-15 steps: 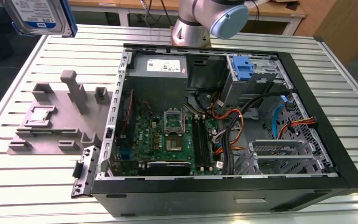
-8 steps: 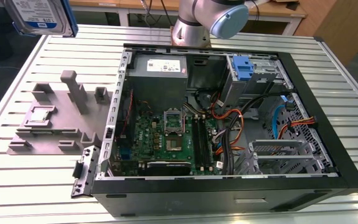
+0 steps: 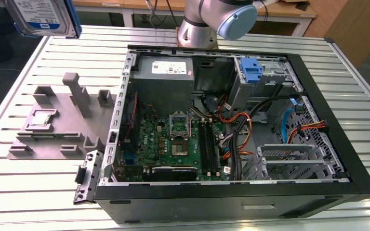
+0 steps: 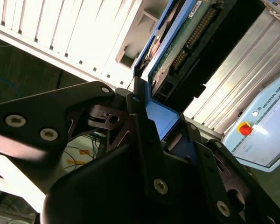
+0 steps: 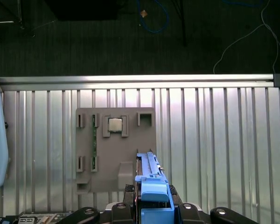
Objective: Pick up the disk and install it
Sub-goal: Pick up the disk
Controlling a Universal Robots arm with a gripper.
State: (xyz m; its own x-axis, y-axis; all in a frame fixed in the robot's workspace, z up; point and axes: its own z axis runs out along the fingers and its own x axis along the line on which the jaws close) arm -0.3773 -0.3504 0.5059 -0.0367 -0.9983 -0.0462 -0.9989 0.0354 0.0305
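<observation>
We see the disk (image 3: 42,17) raised high off the worktop (image 3: 355,62), well apart from the computer case (image 3: 236,139) and towards the exterior view's left of it. The pincer (image 5: 151,192) is pinching the disk by its blue frame, with black fingers (image 4: 135,112) pressed on either side.

The case lies open on a worktop of ribbed silver slats, its boards and wires showing. A grey holder (image 3: 63,120) lies flat just beside the case, on the exterior view's left. The arm (image 3: 204,21) rises from the worktop just behind the case.

Past the worktop's edge, in the first wrist view, the floor (image 5: 84,42) is dark, with a blue cable (image 5: 151,21) lying loose on it. Wooden furniture (image 3: 349,24) stands beyond the case.
</observation>
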